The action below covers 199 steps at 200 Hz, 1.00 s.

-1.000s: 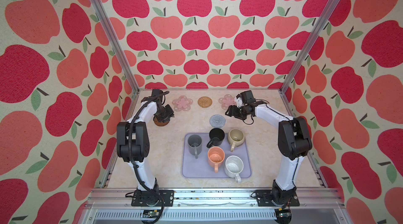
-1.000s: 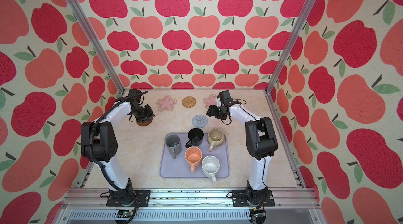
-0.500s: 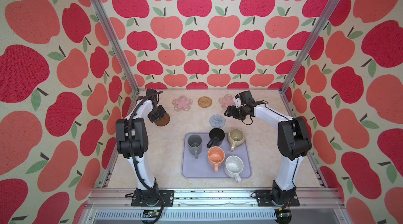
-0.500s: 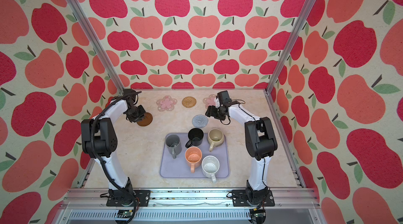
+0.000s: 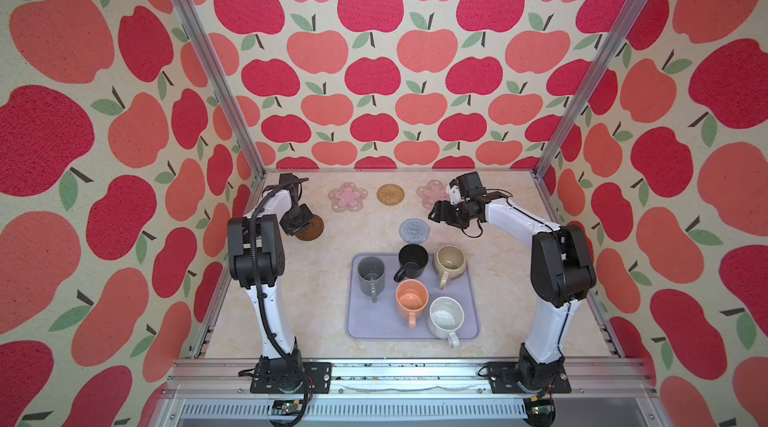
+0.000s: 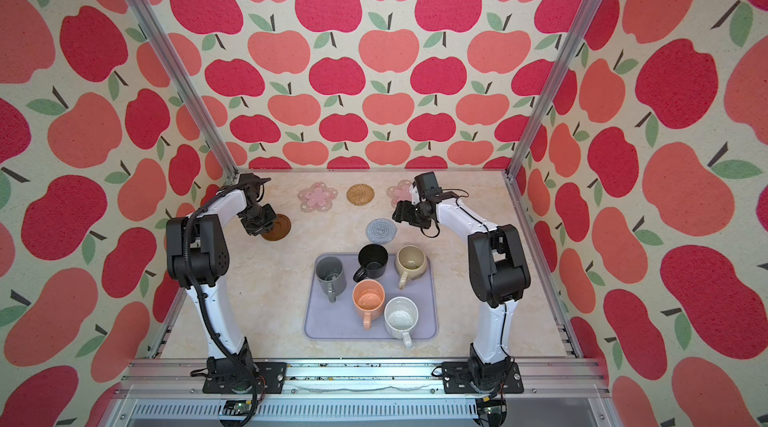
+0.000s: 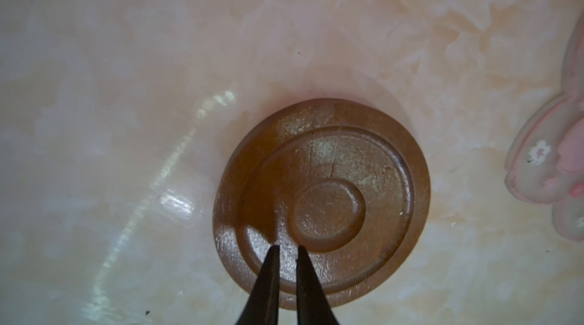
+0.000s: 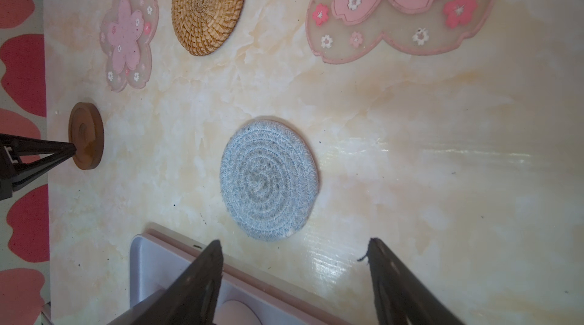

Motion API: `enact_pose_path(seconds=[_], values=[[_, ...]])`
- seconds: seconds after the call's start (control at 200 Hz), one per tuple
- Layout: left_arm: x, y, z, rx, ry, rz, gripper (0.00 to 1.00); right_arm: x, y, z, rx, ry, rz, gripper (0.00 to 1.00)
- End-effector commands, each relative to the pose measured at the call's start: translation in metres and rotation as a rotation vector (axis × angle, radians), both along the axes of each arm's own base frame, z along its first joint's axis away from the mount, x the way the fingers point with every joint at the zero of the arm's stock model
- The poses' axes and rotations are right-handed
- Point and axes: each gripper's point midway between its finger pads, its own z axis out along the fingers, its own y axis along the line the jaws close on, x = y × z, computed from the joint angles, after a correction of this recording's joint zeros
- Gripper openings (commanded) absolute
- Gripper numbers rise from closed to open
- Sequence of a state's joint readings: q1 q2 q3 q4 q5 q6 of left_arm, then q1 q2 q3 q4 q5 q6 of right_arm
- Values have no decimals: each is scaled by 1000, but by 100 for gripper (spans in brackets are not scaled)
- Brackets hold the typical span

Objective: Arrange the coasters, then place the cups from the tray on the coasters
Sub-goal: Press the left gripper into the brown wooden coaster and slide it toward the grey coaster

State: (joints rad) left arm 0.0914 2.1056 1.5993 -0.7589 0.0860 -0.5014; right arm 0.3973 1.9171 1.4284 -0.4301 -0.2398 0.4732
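Note:
Along the back lie a pink flower coaster (image 5: 348, 197), a rattan coaster (image 5: 390, 194) and another pink flower coaster (image 5: 432, 193). The grey crocheted coaster (image 5: 414, 230) lies just behind the lavender tray (image 5: 469, 321). My left gripper (image 7: 286, 247) is shut with nothing between its fingers, tips over the near part of the dark brown coaster (image 7: 322, 200) at the left. My right gripper (image 8: 295, 242) hangs open above the table beside the grey coaster (image 8: 268, 178). On the tray stand the grey (image 5: 371, 275), black (image 5: 412, 261), beige (image 5: 450, 263), peach (image 5: 411, 298) and speckled white (image 5: 446, 316) cups.
Apple-patterned walls and metal frame posts (image 5: 208, 59) close in the marble table (image 5: 291, 300) on three sides. The left arm (image 6: 199, 254) stands close to the left wall. A metal rail (image 5: 395, 371) runs along the front edge.
My left gripper has closed its fingers and drawn back a little to the left over the brown coaster, which stays in place. The right arm has not moved.

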Motion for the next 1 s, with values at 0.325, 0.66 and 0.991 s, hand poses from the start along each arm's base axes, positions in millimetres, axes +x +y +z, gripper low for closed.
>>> enact_pose_path(seconds=[0.325,0.66,0.991], values=[[15,-4,-18,-11,-4,-21,13,-5,-3,10,-26,-13,18,75],[8,-26,-36,-28,52,-79,13,-5,-3,8,-28,-10,19,75],[-16,-65,-43,-81,91,-130,13,-7,-3,2,-28,2,22,75]])
